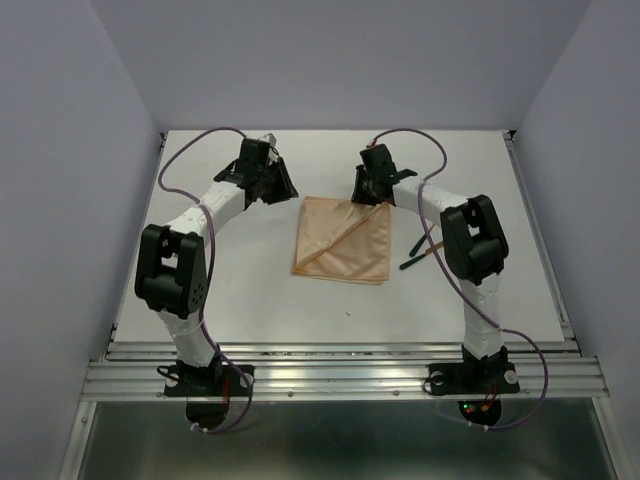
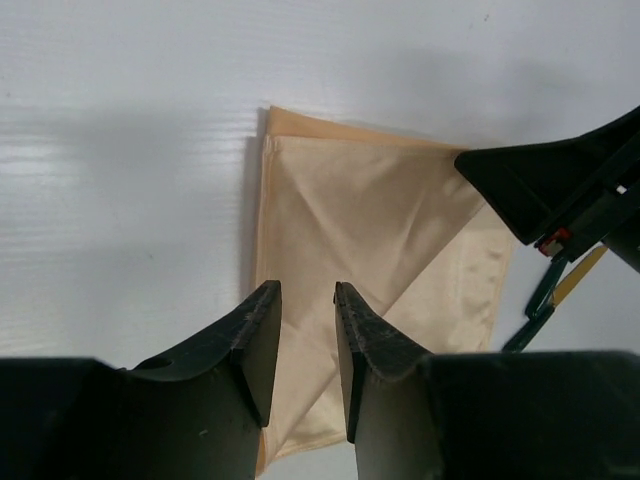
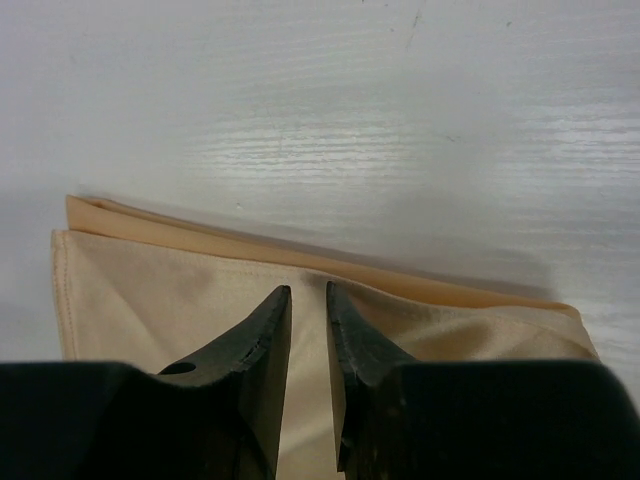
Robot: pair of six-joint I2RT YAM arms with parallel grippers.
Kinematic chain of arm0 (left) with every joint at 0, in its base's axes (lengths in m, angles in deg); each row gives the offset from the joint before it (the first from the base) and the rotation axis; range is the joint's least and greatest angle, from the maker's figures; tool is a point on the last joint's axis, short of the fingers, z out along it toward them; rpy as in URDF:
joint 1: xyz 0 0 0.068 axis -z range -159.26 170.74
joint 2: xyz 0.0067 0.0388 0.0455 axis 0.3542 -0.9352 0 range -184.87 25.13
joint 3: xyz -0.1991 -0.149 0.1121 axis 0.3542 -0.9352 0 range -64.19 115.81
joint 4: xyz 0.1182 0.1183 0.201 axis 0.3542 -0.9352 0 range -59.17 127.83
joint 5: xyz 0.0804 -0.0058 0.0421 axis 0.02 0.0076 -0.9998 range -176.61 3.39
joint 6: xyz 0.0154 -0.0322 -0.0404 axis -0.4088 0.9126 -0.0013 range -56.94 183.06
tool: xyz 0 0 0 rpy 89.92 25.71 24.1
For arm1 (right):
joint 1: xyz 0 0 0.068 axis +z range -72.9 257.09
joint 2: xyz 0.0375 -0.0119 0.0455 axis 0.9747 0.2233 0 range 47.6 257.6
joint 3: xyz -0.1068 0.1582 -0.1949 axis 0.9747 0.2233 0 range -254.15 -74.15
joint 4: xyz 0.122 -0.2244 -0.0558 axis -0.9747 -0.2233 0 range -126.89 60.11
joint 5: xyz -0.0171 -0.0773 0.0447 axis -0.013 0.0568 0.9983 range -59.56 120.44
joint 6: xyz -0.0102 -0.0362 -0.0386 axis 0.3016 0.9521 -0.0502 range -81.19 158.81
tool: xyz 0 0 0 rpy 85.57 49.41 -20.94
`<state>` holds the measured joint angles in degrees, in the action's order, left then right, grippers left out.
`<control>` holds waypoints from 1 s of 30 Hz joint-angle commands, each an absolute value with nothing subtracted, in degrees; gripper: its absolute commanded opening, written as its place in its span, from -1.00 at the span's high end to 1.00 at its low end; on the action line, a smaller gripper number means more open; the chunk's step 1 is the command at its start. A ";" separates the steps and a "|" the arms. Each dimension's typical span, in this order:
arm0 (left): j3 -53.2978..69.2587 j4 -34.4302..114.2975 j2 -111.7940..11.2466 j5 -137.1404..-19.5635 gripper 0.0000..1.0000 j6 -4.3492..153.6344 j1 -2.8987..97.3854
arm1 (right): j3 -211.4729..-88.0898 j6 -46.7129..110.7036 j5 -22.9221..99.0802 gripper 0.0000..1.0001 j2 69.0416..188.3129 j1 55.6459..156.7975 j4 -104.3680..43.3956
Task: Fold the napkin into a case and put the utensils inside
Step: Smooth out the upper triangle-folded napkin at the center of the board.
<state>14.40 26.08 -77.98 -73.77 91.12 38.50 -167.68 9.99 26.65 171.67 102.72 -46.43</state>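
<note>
**Spotter:** The largest thing in front of you is the white table [image 1: 200,300]. Your left arm [image 1: 180,270] and right arm [image 1: 475,240] both bend in over its far half.

**Checker:** And where does your napkin sit?

**Spotter:** The napkin [image 1: 345,240] lies flat at mid-table between your two arms. It is folded to a layered, roughly square shape. A diagonal crease runs from its far right corner to its near left corner. Your left wrist view shows the same cloth [image 2: 370,230], with one layer's edge peeking out beyond the one on top.

**Checker:** What about your pincers?

**Spotter:** Your left gripper [image 1: 280,185] is beside the napkin's far left corner. Its jaws are released, and the left wrist view shows a clear gap at the gripper [image 2: 305,290] with nothing in it. Your right gripper [image 1: 378,195] is at the middle of the far edge. In its own view the gripper [image 3: 308,290] has its jaws over the cloth's edge [image 3: 150,290] with only a slim gap between them. You cannot tell whether they pinch the cloth.

**Checker:** And the smallest pieces?

**Spotter:** Your utensils [image 1: 415,261] lie on the table just right of the napkin, partly hidden by your right arm. The left wrist view shows only two dark handles and a yellow strip of them [image 2: 543,293].
</note>
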 commanded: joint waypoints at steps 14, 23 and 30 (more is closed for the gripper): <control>-9.25 29.48 -64.43 -69.65 0.38 95.06 47.29 | -161.16 11.03 23.06 0.47 164.75 100.04 -44.66; -10.31 30.71 -68.12 -70.61 0.42 94.27 47.46 | -159.41 11.91 22.09 0.48 166.34 97.49 -44.66; -10.31 30.71 -68.38 -71.76 0.43 94.18 47.37 | -157.12 12.09 21.12 0.49 165.46 97.49 -44.31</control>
